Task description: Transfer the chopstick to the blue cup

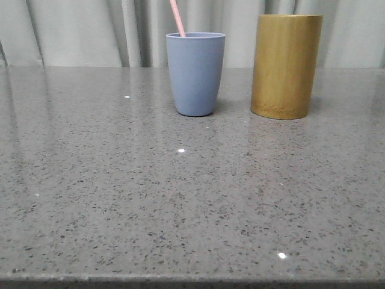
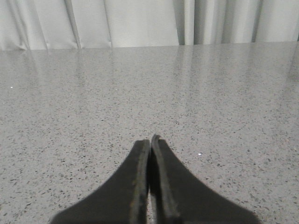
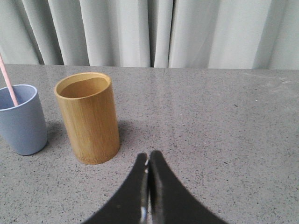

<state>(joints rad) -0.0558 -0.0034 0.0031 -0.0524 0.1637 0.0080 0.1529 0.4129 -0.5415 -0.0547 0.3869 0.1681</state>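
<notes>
Since the chopstick (image 1: 177,18) already stands leaning inside the blue cup (image 1: 195,73), beside the bamboo cylinder (image 1: 285,66), you have little left: hold the clenched, empty left gripper (image 2: 150,142) and right gripper (image 3: 148,157) clear of both.

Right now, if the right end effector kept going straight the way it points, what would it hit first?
Probably nothing: the right end effector, shut, points past the bamboo cylinder over bare table toward the curtain. Depth is unclear.
</notes>
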